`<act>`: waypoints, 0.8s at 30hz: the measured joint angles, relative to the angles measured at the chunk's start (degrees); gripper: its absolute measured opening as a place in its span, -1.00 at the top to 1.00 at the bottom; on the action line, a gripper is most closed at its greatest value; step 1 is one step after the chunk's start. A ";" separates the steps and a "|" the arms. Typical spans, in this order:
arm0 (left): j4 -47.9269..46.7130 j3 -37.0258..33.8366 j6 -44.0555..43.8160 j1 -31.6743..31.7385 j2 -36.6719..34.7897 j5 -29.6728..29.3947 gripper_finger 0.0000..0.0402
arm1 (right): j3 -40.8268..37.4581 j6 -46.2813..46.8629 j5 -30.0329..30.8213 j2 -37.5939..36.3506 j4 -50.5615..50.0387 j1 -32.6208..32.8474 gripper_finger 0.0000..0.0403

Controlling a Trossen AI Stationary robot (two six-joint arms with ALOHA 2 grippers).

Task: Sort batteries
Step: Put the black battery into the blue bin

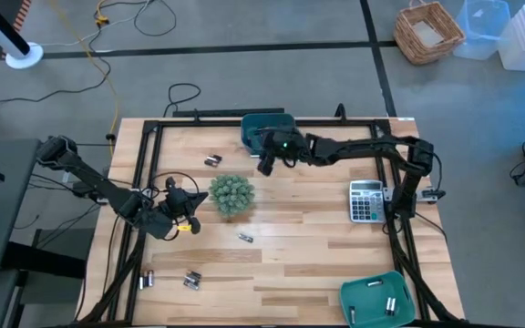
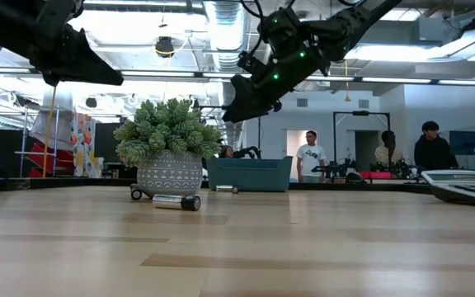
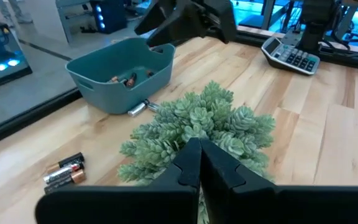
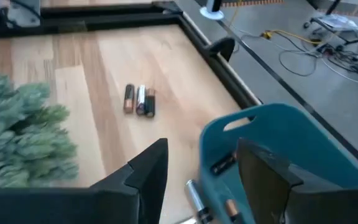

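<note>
Small batteries lie scattered on the wooden table: three side by side (image 4: 140, 99) at the far left, one (image 1: 246, 237) near the plant, and others (image 1: 191, 280) at the near left. More lie in the far teal bin (image 1: 267, 128), and two rest on the table against its wall. My right gripper (image 4: 204, 177) hangs open above that bin's near left rim, holding nothing. My left gripper (image 3: 197, 158) is shut and empty, above the table just left of the plant. A second teal bin (image 1: 376, 296) at the near right holds a few batteries.
A potted green plant (image 1: 231, 194) stands mid-table between the grippers. A grey calculator (image 1: 365, 200) lies at the right. A small yellow tag (image 1: 187, 226) lies by my left gripper. A black frame (image 1: 144, 164) edges the table. People stand in the room beyond.
</note>
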 joint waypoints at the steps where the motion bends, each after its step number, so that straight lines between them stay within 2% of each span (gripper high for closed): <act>1: 0.00 0.00 -0.04 0.00 0.00 0.57 1.00 | -0.03 -0.01 1.01 0.00 -0.08 0.92 0.01; 5: 0.01 0.00 -0.04 -0.09 0.00 1.73 1.00 | -0.04 -0.16 4.19 0.00 -0.24 3.88 0.02; 14: -2.64 0.00 -2.48 -1.07 0.00 2.73 1.00 | -1.49 0.62 6.26 -1.22 1.11 7.52 0.03; 21: -4.23 0.00 -4.31 -1.49 0.00 2.73 1.00 | -18.89 1.29 6.28 -13.44 20.56 9.51 0.03; 24: -4.54 0.00 -4.35 -1.49 0.00 2.75 1.00 | -25.46 4.36 6.28 -18.19 24.47 10.79 0.03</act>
